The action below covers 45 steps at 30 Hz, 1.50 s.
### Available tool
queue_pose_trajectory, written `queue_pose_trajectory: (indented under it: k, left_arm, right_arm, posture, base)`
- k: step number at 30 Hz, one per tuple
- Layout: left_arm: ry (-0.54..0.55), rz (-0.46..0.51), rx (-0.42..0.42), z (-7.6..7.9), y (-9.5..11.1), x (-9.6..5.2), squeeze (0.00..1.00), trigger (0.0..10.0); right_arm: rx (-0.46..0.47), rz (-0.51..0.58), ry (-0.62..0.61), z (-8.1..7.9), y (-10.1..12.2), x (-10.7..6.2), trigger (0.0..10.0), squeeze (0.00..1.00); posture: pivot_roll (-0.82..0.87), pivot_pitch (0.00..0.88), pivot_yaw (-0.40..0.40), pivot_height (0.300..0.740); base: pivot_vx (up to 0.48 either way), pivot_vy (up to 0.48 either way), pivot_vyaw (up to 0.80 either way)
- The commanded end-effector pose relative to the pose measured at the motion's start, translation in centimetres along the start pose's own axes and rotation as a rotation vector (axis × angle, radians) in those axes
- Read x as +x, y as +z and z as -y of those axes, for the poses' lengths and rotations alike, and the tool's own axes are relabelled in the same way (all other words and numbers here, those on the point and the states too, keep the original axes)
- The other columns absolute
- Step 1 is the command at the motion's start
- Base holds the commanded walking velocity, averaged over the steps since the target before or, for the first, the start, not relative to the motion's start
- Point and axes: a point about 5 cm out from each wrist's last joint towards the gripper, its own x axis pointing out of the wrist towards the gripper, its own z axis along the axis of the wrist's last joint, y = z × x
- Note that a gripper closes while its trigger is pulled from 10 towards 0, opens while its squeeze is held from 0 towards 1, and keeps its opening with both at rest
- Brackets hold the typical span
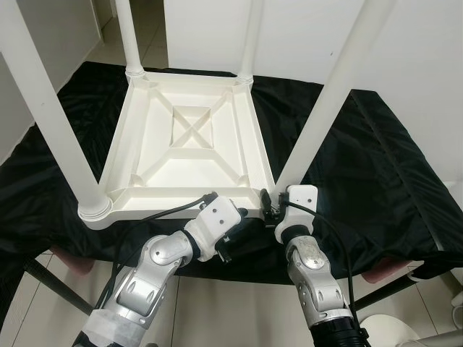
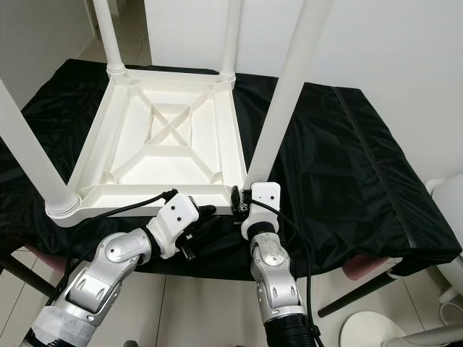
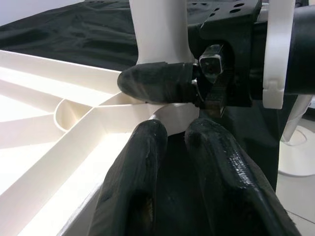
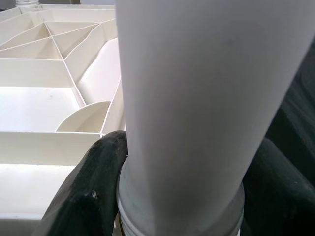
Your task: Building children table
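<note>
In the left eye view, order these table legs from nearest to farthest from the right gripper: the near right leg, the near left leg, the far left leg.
1. Near right leg: the right gripper closes around its base.
2. Near left leg: at the table's near left corner, across the upturned top.
3. Far left leg: at the far left corner, farthest away.
</note>
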Motion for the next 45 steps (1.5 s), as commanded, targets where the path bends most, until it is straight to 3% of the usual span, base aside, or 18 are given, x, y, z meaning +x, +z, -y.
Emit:
queue_pose_trajectory:
  k: [1,4,5,6,14,18,19,20,21,23,26,29,35,45]
  left_arm:
    - [-0.028,-0.002,-0.010,0.5,-0.1,0.0,0.00,10.0]
    - [-0.028,-0.002,-0.010,0.5,-0.2,0.0,0.00,10.0]
    - [-0.026,-0.003,-0.010,0.5,-0.2,-0.1,0.00,10.0]
    - [-0.023,-0.004,-0.010,0.5,-0.2,-0.1,0.00,10.0]
    - [-0.016,-0.012,-0.001,0.4,-0.3,-0.2,0.00,10.0]
    - [-0.018,-0.014,0.001,0.4,-0.3,-0.3,0.00,10.0]
    - [-0.020,-0.016,0.004,0.4,-0.4,-0.4,0.00,10.0]
    - [-0.020,-0.016,0.004,0.4,-0.4,-0.4,0.00,10.0]
    - [-0.021,-0.017,0.006,0.3,-0.4,-0.4,0.00,10.0]
    - [-0.022,-0.019,0.009,0.3,-0.4,-0.5,0.00,10.0]
    - [-0.022,-0.020,0.010,0.3,-0.4,-0.5,0.00,10.0]
    - [-0.023,-0.019,0.015,0.2,-0.3,-0.5,0.00,10.0]
    - [-0.026,-0.015,0.017,0.1,-0.2,-0.4,0.00,10.0]
    - [-0.046,-0.007,0.023,0.1,0.0,-0.3,0.00,10.0]
  right_arm:
    - [0.057,0.011,0.012,-1.2,0.2,-0.4,10.0,0.00]
    - [0.048,0.012,0.006,-1.1,0.3,-0.4,10.0,0.00]
    - [0.043,0.015,-0.003,-0.9,0.3,-0.4,10.0,0.93]
    - [0.042,0.022,-0.011,-0.8,0.4,-0.4,10.0,1.00]
    - [0.025,0.074,0.005,0.3,1.3,-0.5,10.0,1.00]
    - [0.012,0.085,0.095,1.0,1.5,-0.7,10.0,1.00]
    - [0.008,0.081,0.179,1.4,1.7,-0.9,10.0,0.58]
    - [0.008,0.081,0.179,1.4,1.7,-0.9,10.0,0.58]
    - [-0.004,0.075,0.268,1.7,1.8,-1.1,10.0,0.00]
    - [-0.043,0.072,0.364,2.3,2.0,-1.1,10.0,0.00]
    - [-0.054,0.065,0.398,2.5,2.0,-1.0,10.0,0.00]
    - [-0.102,0.063,0.485,4.3,2.5,-0.5,10.0,0.00]
    - [-0.145,0.030,0.566,5.7,2.7,0.3,10.0,0.00]
    - [-0.188,-0.040,0.671,6.0,1.8,1.3,10.0,0.00]
  posture:
    - [0.06,0.043,-0.080,0.740]
    - [0.06,0.041,-0.082,0.740]
    - [0.07,0.037,-0.086,0.740]
    - [0.07,0.035,-0.088,0.740]
    - [0.07,0.035,-0.088,0.740]
    - [0.07,0.037,-0.083,0.740]
    - [0.07,0.037,-0.081,0.740]
    - [0.07,0.037,-0.081,0.740]
    - [0.07,0.036,-0.079,0.740]
    - [0.07,0.035,-0.078,0.740]
    - [0.07,0.034,-0.078,0.740]
    - [0.07,0.034,-0.077,0.740]
    - [0.07,0.029,-0.073,0.740]
    - [0.07,0.026,-0.067,0.740]
  base:
    - [0.000,0.000,0.00]
    - [0.000,0.000,0.00]
    - [0.000,0.000,0.00]
    - [0.000,0.000,0.00]
    - [0.000,0.000,0.00]
    - [0.000,0.000,0.00]
    - [0.000,0.000,0.00]
    - [0.000,0.000,0.00]
    - [0.000,0.000,0.00]
    - [0.000,0.000,0.00]
    - [0.000,0.000,0.00]
    - [0.000,0.000,0.00]
    - [0.000,0.000,0.00]
    - [0.000,0.000,0.00]
